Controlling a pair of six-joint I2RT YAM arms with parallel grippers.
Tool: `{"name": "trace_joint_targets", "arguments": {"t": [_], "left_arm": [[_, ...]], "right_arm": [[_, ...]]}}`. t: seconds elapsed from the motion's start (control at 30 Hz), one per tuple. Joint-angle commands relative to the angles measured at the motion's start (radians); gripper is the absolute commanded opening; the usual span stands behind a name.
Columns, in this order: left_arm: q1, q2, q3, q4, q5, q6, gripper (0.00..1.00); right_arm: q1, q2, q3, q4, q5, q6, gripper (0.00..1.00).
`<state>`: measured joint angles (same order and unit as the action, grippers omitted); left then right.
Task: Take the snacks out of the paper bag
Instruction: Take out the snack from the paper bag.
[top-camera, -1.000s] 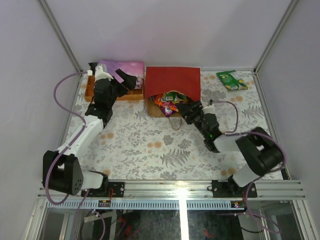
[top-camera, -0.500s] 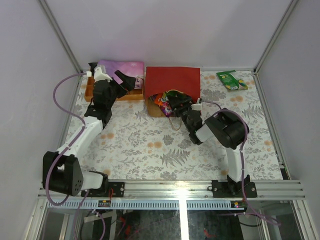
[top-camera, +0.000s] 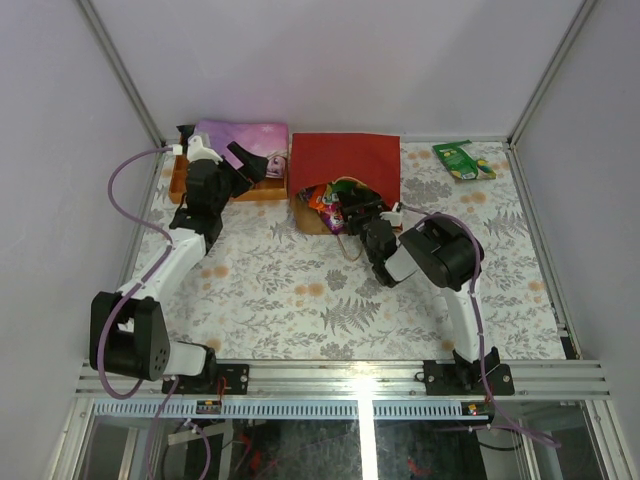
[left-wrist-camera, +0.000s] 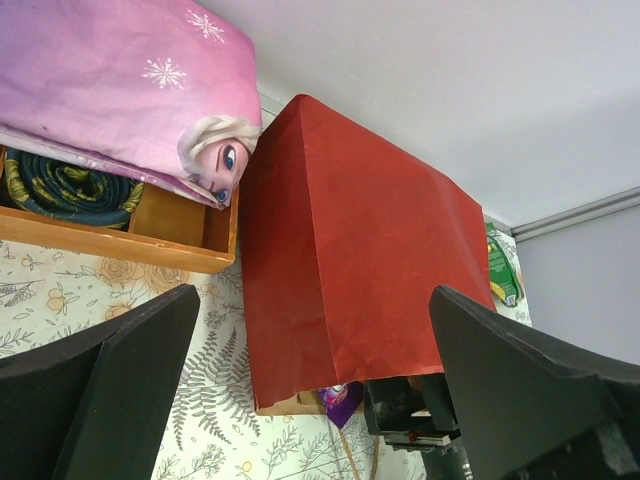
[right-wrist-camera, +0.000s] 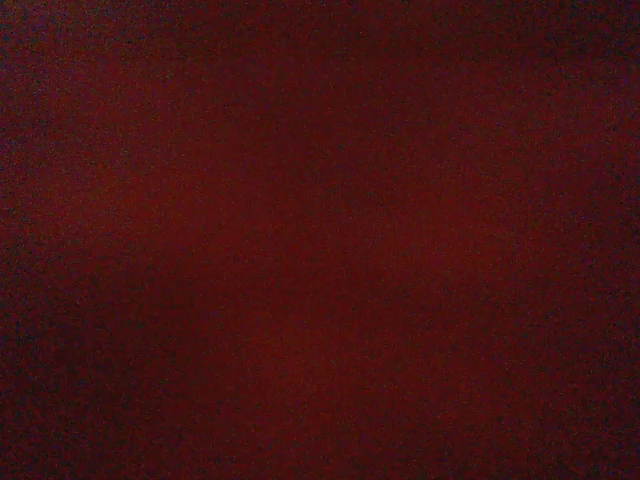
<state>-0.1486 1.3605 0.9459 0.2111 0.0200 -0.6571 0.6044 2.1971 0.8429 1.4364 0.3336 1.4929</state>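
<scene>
Paper bag position: the paper bag (top-camera: 345, 158) lies on its side at the far middle of the table (top-camera: 300, 290). Its red outside faces up and its mouth faces the arm bases.
Snacks position: bright snacks (top-camera: 328, 203) crowd the bag mouth, and a purple one shows at the lip. One green packet (top-camera: 463, 160) lies well apart, at the far right corner.
Right gripper state: the right gripper (top-camera: 352, 212) is pushed into the bag mouth among the packets. Its wrist camera shows only dark red, so I cannot tell whether the fingers are spread or clamped.
Left gripper state: the left gripper (top-camera: 258, 162) hovers just beside the bag's left side, above the wooden box (top-camera: 180, 185) with the pink cloth (top-camera: 245, 133). Its fingers (left-wrist-camera: 120, 380) are spread wide with nothing between them.
Risk, bag drag: nothing pins the bag. A pull on a packet probably slides the whole bag toward the arms.
Risk, wrong grasp: with no view inside, the fingers may close on kraft paper or on the loop handle (top-camera: 350, 245).
Risk, packet slip: glossy film likely slides out of a shallow pinch.
Risk, multiple pick: overlapping packets may come out together and scatter.
</scene>
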Motion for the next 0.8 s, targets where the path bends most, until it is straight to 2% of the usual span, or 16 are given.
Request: {"name": "trace_joint_targets", "arguments": {"t": [0.0,0.13,0.33,0.43,0.47,0.5,0.53,0.57,0.77], "left_arm": [[0.011,0.011,-0.002,0.076,0.019,-0.002,1.00],[0.016,0.016,-0.004,0.076,0.027,-0.004,1.00],[0.027,0.007,-0.006,0.074,0.025,0.000,1.00],[0.036,0.012,0.012,0.069,0.027,0.005,1.00],[0.041,0.014,0.021,0.064,0.029,0.008,1.00],[0.045,0.013,0.027,0.059,0.030,0.010,1.00],[0.048,0.013,0.028,0.054,0.027,0.014,1.00],[0.048,0.008,0.022,0.052,0.023,0.016,1.00],[0.055,-0.016,-0.020,0.067,0.024,0.006,1.00]], "right_arm": [[-0.002,-0.025,-0.013,-0.001,0.082,0.010,0.74],[-0.002,0.005,0.039,-0.019,0.098,-0.003,0.70],[-0.012,0.059,0.159,-0.045,0.109,-0.023,0.54],[-0.012,0.072,0.198,-0.065,0.075,-0.023,0.38],[-0.012,0.076,0.207,-0.072,0.052,-0.024,0.30],[-0.012,0.074,0.211,-0.079,0.033,-0.024,0.14],[-0.011,0.069,0.208,-0.084,0.016,-0.027,0.05],[-0.008,0.058,0.196,-0.082,0.006,-0.034,0.01],[0.034,-0.055,0.054,-0.016,-0.005,-0.067,0.00]]}}
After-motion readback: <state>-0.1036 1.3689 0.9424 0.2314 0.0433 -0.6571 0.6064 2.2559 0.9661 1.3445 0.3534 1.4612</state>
